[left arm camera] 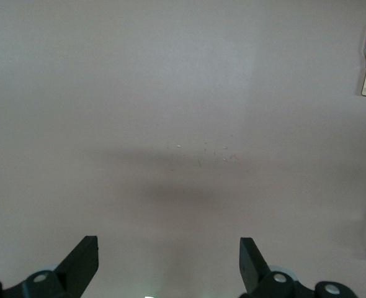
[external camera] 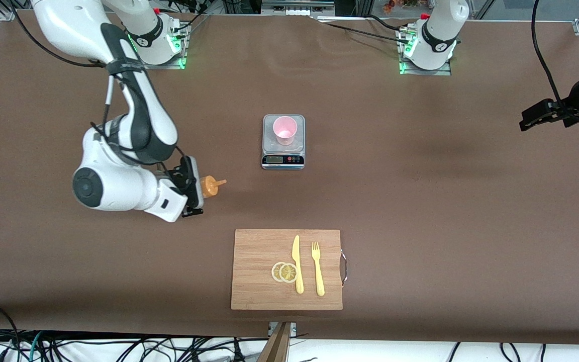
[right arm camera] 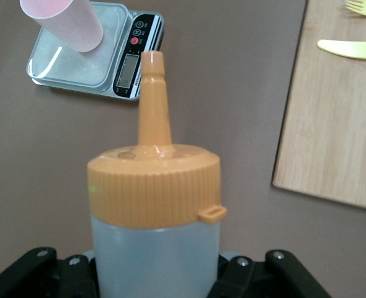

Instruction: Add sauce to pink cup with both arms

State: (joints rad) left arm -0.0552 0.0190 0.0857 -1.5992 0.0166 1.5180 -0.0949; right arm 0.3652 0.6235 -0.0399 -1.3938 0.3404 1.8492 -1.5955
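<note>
Brown tabletop: we see the sauce clamped in our right pincer, tipped sideways, nozzle aimed at three o'clock. At its one o'clock, the pink cup stands on the scale. Our left pincer waits wide open, holding nothing.

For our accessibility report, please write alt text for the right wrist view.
The right gripper holds a translucent white squeeze bottle with an orange nozzle cap, its nozzle aimed toward a pale pink plastic cup standing on a small digital kitchen scale. A bamboo cutting board lies beside them on the brown table.
</note>
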